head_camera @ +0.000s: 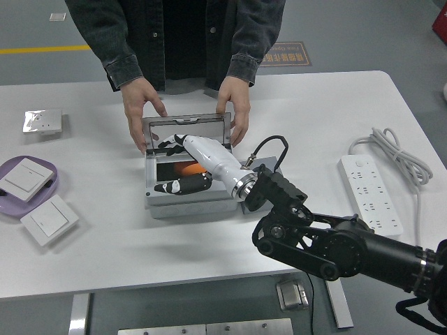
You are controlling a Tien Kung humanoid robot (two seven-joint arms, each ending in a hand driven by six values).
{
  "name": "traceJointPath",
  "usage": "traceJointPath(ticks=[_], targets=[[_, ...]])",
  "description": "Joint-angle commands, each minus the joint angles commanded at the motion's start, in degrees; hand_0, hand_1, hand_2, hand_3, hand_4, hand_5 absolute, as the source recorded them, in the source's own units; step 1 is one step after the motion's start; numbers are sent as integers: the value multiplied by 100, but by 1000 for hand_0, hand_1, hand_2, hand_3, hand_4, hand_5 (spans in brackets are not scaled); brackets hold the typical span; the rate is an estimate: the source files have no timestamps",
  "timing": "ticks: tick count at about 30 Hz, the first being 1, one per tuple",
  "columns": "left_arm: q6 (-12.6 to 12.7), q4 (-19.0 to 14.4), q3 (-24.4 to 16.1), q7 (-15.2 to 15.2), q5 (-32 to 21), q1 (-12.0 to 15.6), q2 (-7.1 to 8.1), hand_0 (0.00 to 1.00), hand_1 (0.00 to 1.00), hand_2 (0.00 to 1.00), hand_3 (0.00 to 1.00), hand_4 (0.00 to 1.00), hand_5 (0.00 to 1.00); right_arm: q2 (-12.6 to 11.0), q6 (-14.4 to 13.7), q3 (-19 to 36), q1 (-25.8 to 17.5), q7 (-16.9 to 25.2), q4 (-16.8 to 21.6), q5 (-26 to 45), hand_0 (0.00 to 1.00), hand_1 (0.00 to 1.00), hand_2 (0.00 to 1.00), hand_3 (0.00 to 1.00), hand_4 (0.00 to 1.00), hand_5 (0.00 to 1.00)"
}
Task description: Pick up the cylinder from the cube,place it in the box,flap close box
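Black fingers (183, 185) of the glossy white right hand (202, 157) are spread open, holding nothing, above the grey metal box (188, 202). The orange cylinder (191, 168) rests inside the box. A person's 2 hands (143, 115) steady the upright clear lid (187, 129).

The floor sign's (283, 54) print is too blurred to read.

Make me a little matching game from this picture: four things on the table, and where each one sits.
Things:
1. power strip
2. purple tray
3. orange cylinder
4. person's hands

Places:
A. inside the open grey box
B. at the table's right side
C. at the table's left edge
D. on the box's raised lid

Pairs: 1-B, 2-C, 3-A, 4-D
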Motion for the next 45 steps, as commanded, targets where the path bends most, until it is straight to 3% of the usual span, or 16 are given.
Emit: traceJointPath(ticks=[2, 3, 6, 8, 9, 19, 23, 28, 38, 39, 44, 45], targets=[[-1, 0, -4, 2, 9, -9, 7, 612, 621, 588, 610, 681, 231, -115, 0, 38, 122, 32, 187, 379, 864, 713, 697, 764, 995, 368], [-2, 0, -5, 3, 14, -17, 12, 612, 621, 589, 611, 680, 229, -161, 2, 49, 209, 45, 214, 563, 806, 681, 667, 727, 949, 375], [-7, 1, -11, 5, 28, -41, 28, 612, 621, 589, 611, 680, 229, -253, 10, 40, 480, 88, 91, 1010, 806, 681, 667, 727, 949, 375], [-10, 0, -20, 9, 41, -55, 40, 612, 621, 589, 611, 680, 229, -305, 30, 23, 685, 95, -86, 1279, 806, 681, 667, 727, 949, 375], [-11, -1, -24, 11, 48, -59, 46, 612, 621, 589, 611, 679, 228, -329, 43, 15, 782, 99, -178, 1403, 727, 653, 652, 708, 927, 386], [-22, -8, -46, 29, 102, -93, 84, 612, 621, 588, 611, 679, 228, -301, 177, -193, 1343, 240, -1220, 2134, 721, 650, 650, 709, 918, 399], [-22, -12, -14, 12, 71, -98, 85, 612, 621, 589, 611, 678, 228, -319, 212, -339, 1346, 231, -1407, 2221, 726, 649, 648, 709, 926, 398], [-17, -14, 10, 4, 39, -85, 66, 611, 622, 588, 611, 679, 229, -455, 200, -435, 1245, 147, -1073, 2008, 727, 650, 647, 711, 916, 388], [-10, -27, 190, -88, -173, -76, 25, 611, 622, 588, 611, 678, 227, -862, 113, -518, 1019, -90, 152, 979, 701, 647, 647, 712, 916, 386], [-9, -28, 205, -96, -190, -74, 22, 611, 622, 587, 611, 678, 227, -891, 128, -556, 996, -127, 295, 897, 615, 634, 641, 711, 886, 387], [-5, -36, 291, -143, -283, -61, 15, 611, 622, 587, 611, 678, 227, -911, 218, -814, 845, -224, 668, 833, 615, 634, 641, 711, 886, 387], [-4, -39, 309, -153, -301, -60, 12, 611, 621, 585, 610, 678, 229, -901, 241, -885, 796, -229, 685, 863, 570, 630, 639, 708, 880, 391]])
